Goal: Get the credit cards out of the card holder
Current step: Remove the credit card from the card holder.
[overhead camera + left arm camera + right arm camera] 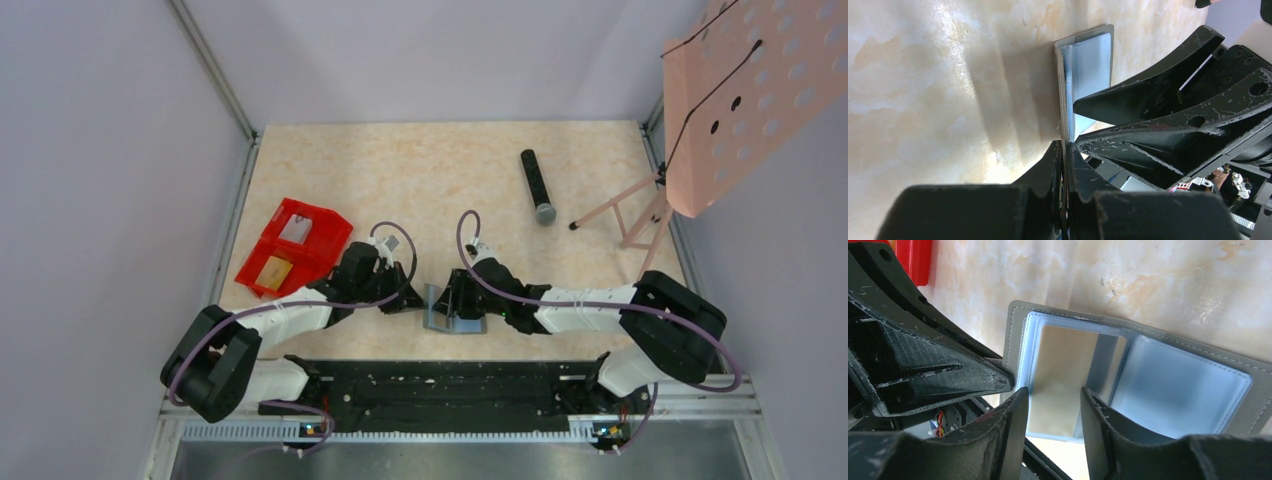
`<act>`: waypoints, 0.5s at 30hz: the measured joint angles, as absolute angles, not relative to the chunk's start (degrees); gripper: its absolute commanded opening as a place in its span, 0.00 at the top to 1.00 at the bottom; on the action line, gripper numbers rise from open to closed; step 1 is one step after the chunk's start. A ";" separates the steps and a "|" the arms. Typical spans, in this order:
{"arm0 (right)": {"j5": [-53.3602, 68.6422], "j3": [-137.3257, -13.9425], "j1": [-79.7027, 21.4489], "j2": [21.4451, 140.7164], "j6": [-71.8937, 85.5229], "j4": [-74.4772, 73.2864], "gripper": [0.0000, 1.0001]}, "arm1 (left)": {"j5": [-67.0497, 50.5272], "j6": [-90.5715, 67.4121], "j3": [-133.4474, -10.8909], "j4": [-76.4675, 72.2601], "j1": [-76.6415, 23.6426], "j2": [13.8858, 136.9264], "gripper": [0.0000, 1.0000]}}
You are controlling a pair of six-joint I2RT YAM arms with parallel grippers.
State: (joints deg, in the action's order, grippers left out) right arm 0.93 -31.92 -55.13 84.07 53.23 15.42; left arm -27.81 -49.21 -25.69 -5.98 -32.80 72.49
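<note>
Fingers (1047,167) of left gripper (1064,147): clamped on card holder (1092,60) edge.
Opposite, right gripper (1054,402): fingers apart over its open pale inside.

**Card holder (452,312) spread open, front and centre**

You're looking at a small grey bifold, dark grey outside with pale stitching along the edge and glossy pale blue-grey panels inside. It sits at the near middle of the table (420,170), opened wide. One leaf is tilted up off the surface and the other lies down on it. You can't tell whether any cards are in its pockets.
</note>
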 measured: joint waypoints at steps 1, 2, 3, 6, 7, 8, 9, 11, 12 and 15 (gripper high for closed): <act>0.99 -31.92 -55.13 84.07 53.32 15.46 0.54 | -27.81 -49.21 -25.69 -5.98 -32.80 72.49 1.00; 1.17 -31.92 -55.13 84.07 53.36 15.53 0.52 | -27.79 -49.21 -25.69 -5.98 -32.84 72.49 1.00; 1.19 -31.92 -55.13 84.07 53.41 15.51 0.52 | -27.79 -49.21 -25.69 -5.98 -32.84 72.49 1.00; 1.19 -31.94 -55.22 84.07 53.58 15.49 0.52 | -27.79 -49.21 -25.69 -5.98 -32.91 72.49 1.00; 1.19 -31.97 -55.33 84.07 53.58 15.40 0.53 | -27.79 -49.21 -25.69 -5.98 -32.95 72.49 1.00; 1.19 -32.03 -55.40 84.09 53.58 15.29 0.55 | -27.77 -49.21 -25.69 -5.93 -32.97 72.49 1.00; 1.17 -32.21 -55.46 84.20 53.60 14.98 0.57 | -27.75 -49.19 -25.69 -5.89 -32.99 72.49 1.00; 1.17 -32.86 -55.48 84.66 53.56 14.48 0.59 | -27.55 -49.17 -25.69 -5.69 -33.01 72.49 1.00; 1.15 -33.15 -55.48 84.84 53.52 14.11 0.61 | -27.49 -49.15 -25.69 -5.54 -33.01 72.49 1.00; 0.01 -33.91 -55.53 84.90 53.08 12.25 0.63 | -27.33 -48.93 -25.69 -5.26 -33.01 72.49 1.00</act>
State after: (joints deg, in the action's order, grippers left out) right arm 0.01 -33.91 -55.53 84.90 53.08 12.25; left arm -27.33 -48.93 -25.69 -5.26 -33.01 72.49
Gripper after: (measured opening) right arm 0.393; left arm 0.082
